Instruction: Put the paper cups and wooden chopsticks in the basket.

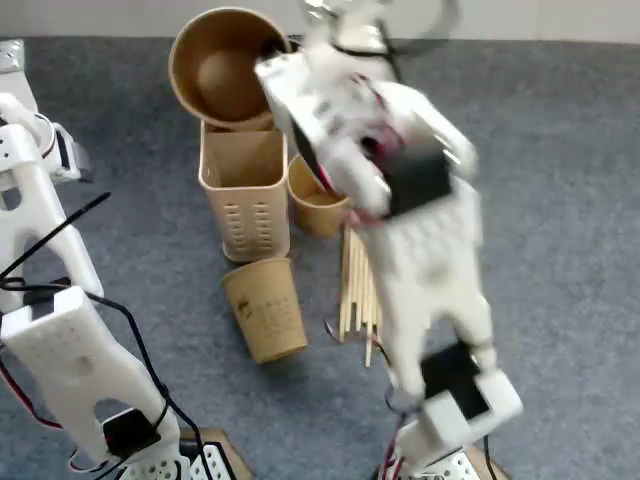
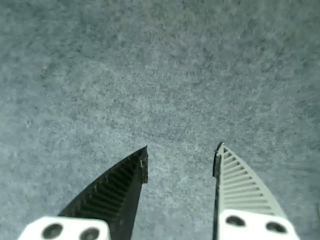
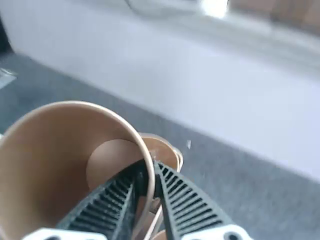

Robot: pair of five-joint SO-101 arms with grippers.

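Three paper cups and one bundle of wooden chopsticks (image 1: pixel 358 285), none yet inside the basket (image 1: pixel 245 205). Pinched at the rim by the right gripper (image 3: pixel 150 170): the held cup (image 1: pixel 220 70), with one finger inside the wall and one outside, shut down to the thickness of the paper. Poised at the far edge of the basket's mouth, opening tipped toward the overhead camera; likely mid-carry toward a drop, height over the rim impossible to judge. Gripped at the lip, presumably, for a narrow bite on thin paper without crushing the body. Standing mouth-up just beside the basket, perhaps touching it, on the side of the right arm (image 1: pixel 430 270): the upright cup (image 1: pixel 318 212). Lying on its side near the basket's foot: the fallen cup (image 1: pixel 265 315). Laid flat on the grey carpet (image 2: pixel 150 75) close by the upright cup, partly hidden under the right arm: the wooden chopsticks, roughly parallel. Moving well apart at the table's left: the left gripper (image 2: pixel 182 148), spread wide over the grey carpet and holding nothing, probably kept there so as not to crowd the basket. Needed next, at a guess: centring over the opening before release, without knocking the upright cup.
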